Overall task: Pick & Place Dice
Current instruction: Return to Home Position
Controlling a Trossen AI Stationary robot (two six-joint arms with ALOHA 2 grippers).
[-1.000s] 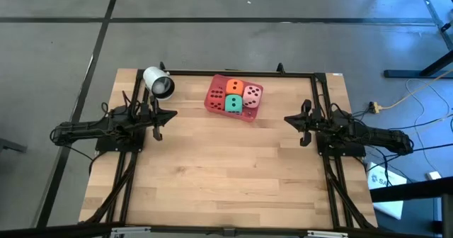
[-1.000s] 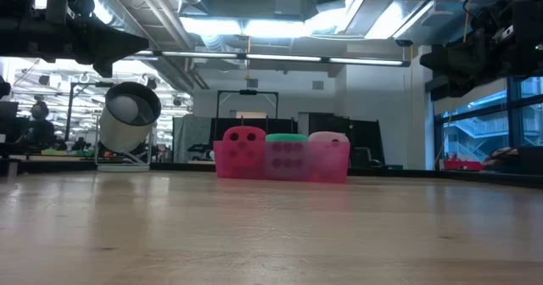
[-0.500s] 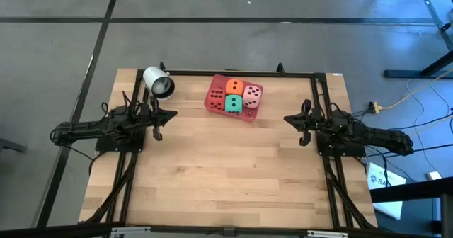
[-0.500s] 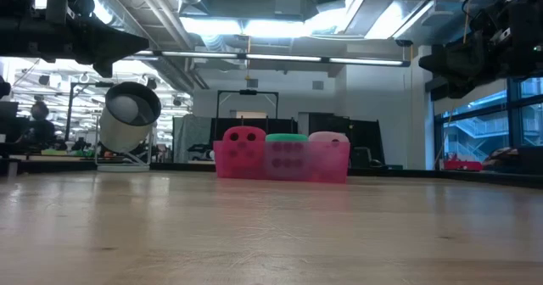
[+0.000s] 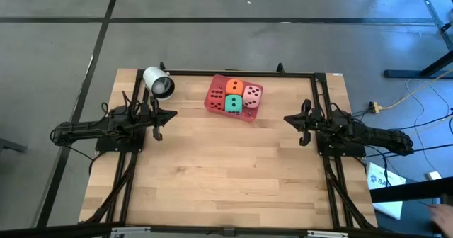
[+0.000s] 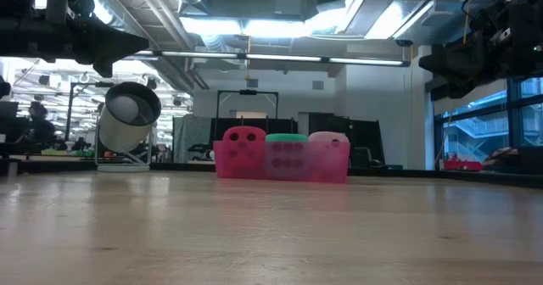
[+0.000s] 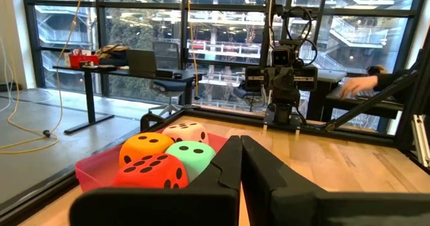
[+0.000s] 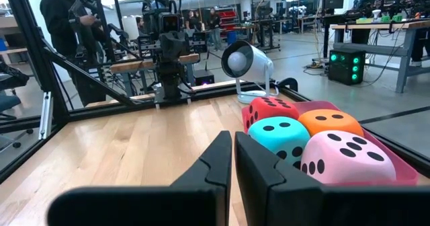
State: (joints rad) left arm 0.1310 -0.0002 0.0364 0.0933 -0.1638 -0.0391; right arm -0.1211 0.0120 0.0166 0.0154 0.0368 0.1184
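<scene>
Nothing on the worktop (image 5: 226,171) has shifted in the last second. The left gripper (image 5: 172,114) and right gripper (image 5: 288,118) stay parked at the left and right edges, pointing at each other, well apart from the tray.

From above, four dice sit packed two by two in one pink tray (image 5: 241,116) at the far middle of the pale wood-plank worktop. They are the red die (image 5: 216,95), orange die (image 5: 234,88), green die (image 5: 233,103) and light pink die (image 5: 252,95). One white barrel-shaped lamp (image 5: 158,82) stands at the far left corner. A thin black frame runs round the planks.

At table height, the tray wall is see-through pink. Only three dice tops rise over it, red, green and light pink from left to right, while the orange one is hidden behind them. Both arms hang dark at the upper corners.

The left wrist view adds what the overhead view cannot: the left arm's two black fingers are pressed together with only a slit between them. The dice look soft and round-cornered with dark pips. A person's sleeve and hand (image 7: 363,85) show beyond the far rail.

The right wrist view shows that arm's fingers likewise closed on nothing. All four dice lie just ahead, and a person (image 8: 64,24) stands in the room behind.
</scene>
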